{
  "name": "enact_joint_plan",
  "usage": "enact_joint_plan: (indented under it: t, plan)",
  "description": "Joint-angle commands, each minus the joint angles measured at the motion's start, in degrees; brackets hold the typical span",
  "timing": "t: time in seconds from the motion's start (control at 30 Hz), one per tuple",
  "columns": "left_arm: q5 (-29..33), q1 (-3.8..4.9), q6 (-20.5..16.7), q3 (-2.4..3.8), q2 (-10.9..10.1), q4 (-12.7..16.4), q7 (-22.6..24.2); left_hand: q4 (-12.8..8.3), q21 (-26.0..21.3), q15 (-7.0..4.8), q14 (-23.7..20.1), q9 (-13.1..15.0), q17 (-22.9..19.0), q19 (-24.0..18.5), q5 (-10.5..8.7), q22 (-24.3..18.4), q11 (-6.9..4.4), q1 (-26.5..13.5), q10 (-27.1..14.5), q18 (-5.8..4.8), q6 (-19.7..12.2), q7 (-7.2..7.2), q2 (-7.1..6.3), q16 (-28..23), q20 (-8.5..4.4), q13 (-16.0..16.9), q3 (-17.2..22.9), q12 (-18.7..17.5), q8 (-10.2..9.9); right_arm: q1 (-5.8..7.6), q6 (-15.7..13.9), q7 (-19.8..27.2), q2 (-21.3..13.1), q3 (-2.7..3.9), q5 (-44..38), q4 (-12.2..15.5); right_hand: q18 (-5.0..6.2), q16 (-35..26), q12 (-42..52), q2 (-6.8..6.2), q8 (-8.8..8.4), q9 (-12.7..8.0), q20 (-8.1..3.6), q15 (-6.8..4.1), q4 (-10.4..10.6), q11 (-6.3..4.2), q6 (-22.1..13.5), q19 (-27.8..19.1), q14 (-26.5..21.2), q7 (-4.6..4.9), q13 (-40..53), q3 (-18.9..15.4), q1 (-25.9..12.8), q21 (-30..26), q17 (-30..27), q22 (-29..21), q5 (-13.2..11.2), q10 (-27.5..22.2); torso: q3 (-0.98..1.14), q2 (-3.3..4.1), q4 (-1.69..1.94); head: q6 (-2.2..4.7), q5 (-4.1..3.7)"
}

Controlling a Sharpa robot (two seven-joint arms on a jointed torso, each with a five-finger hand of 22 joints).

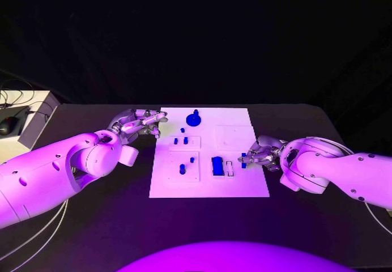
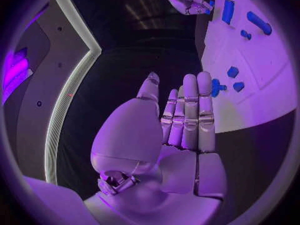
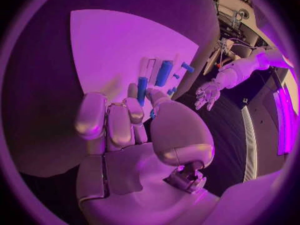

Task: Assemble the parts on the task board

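The white task board (image 1: 237, 184) lies in the middle of the black table. On it are a round blue part (image 1: 194, 119), small blue pegs (image 1: 180, 140), two small pieces (image 1: 183, 169) and a blue block (image 1: 217, 165). My right hand (image 1: 260, 154) is at the board's right edge; its thumb and a finger pinch a slim blue bar (image 3: 142, 87) just over the board, beside the block (image 3: 164, 72). My left hand (image 1: 139, 123) hovers by the board's upper left edge, its fingers (image 2: 190, 110) straight and together, holding nothing. The blue pegs (image 2: 232, 71) lie just beyond it.
A pale box (image 1: 29, 122) with cables stands at the table's far left corner. Thin cables (image 1: 33, 238) hang under my left arm. Bare black table surrounds the board on all sides.
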Motion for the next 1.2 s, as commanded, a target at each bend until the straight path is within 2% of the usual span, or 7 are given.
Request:
enact_joint_plan:
  t: [0.03, 0.33, 0.57, 0.7, 1.2]
  plan:
    - [0.0, -0.04, 1.0, 0.05, 0.0, 0.2, 0.3, 0.3, -0.4, 0.2, -0.3, 0.1, -0.1, 0.0, -0.18, -0.1, -0.18, -0.1, -0.4, 0.57, -0.2, 0.1, 0.09, -0.2, -0.05, 0.0, -0.2, 0.2, -0.1, 0.08, -0.5, 1.1, 0.7, -0.01, 2.6, 0.3, 0.67, -0.1, -0.1, -0.16, 0.2, 0.1, -0.28, -0.01, -18.2, -0.26, 0.1, 4.1, 0.0, -0.04, 0.0, 18.5, -0.3, 0.1, 0.0, 7.7, 0.4, 0.6, 0.0, 0.01, -0.02, -0.06, 0.02]
    - [0.0, -0.04, 1.1, 0.05, 0.0, 0.3, 0.2, 0.4, -0.4, 0.2, -0.3, 0.1, -0.1, 0.1, -0.21, -0.1, -0.18, -0.1, -0.4, 0.58, -0.2, 0.09, -0.01, -0.1, -0.04, 0.0, -0.3, 0.2, -0.1, -0.4, 0.9, 0.6, 3.3, -0.21, 2.5, -1.2, 0.67, -0.2, 0.0, -0.07, 0.19, 0.1, -0.28, 0.0, -18.1, -0.26, 0.1, 4.1, 0.0, -0.03, 0.1, 18.2, -0.1, 0.0, 0.0, 7.6, 0.6, 0.6, -0.06, 0.0, 0.1, -0.24, 0.05]
    - [-0.1, -0.04, 1.1, 0.05, -0.2, 0.3, 0.1, 0.4, -0.4, 0.2, -0.3, 0.1, -0.1, 0.1, -0.21, -0.1, -0.18, -0.1, -0.4, 0.58, -0.2, 0.09, -0.01, -0.1, -0.04, 0.0, -0.3, 0.2, -0.1, -1.25, 1.9, 0.0, 4.0, -0.37, 2.2, -1.5, 0.66, -0.2, -0.1, -0.05, 0.16, 0.1, -0.28, 0.0, -18.1, -0.25, 0.1, 4.1, 0.0, -0.03, 0.0, 18.1, -0.1, 0.0, 0.0, 7.6, 0.5, 0.5, -0.02, 0.06, -0.05, -0.31, 0.3]
    - [-0.1, -0.04, 1.1, 0.05, -0.2, 0.3, 0.0, 0.4, -0.4, 0.2, -0.3, 0.1, -0.1, 0.1, -0.21, -0.1, -0.18, -0.1, -0.4, 0.58, -0.2, 0.09, -0.01, -0.1, -0.04, 0.0, -0.3, 0.2, -0.1, -1.47, 1.9, -0.3, 4.3, -0.4, 1.9, -1.3, 0.66, -0.2, -0.1, -0.05, 0.16, 0.1, -0.28, 0.0, -18.1, -0.25, 0.1, 4.1, 0.0, -0.03, 0.0, 18.1, -0.1, 0.0, 0.0, 7.6, 0.5, 0.5, 0.08, 0.01, -0.05, -0.37, 0.35]
    - [-0.2, -0.04, 1.2, 0.05, -0.1, 0.3, 0.0, 0.5, -0.4, 0.19, -0.3, 0.1, -0.1, 0.1, -0.22, -0.1, -0.2, -0.1, -0.4, 0.58, -0.1, 0.03, 0.08, -0.1, -0.06, 0.1, -0.3, 0.2, -0.1, -1.6, 1.8, -0.4, 5.2, -0.42, 0.8, -2.1, 0.66, -0.2, -0.1, 0.02, 0.04, 0.0, -0.26, 0.02, -18.0, -0.24, 0.1, 4.1, 0.0, -0.04, 0.0, 17.7, 0.1, 0.0, -0.1, 7.7, 0.1, 0.6, 0.02, 0.03, 0.01, -0.37, 0.3]
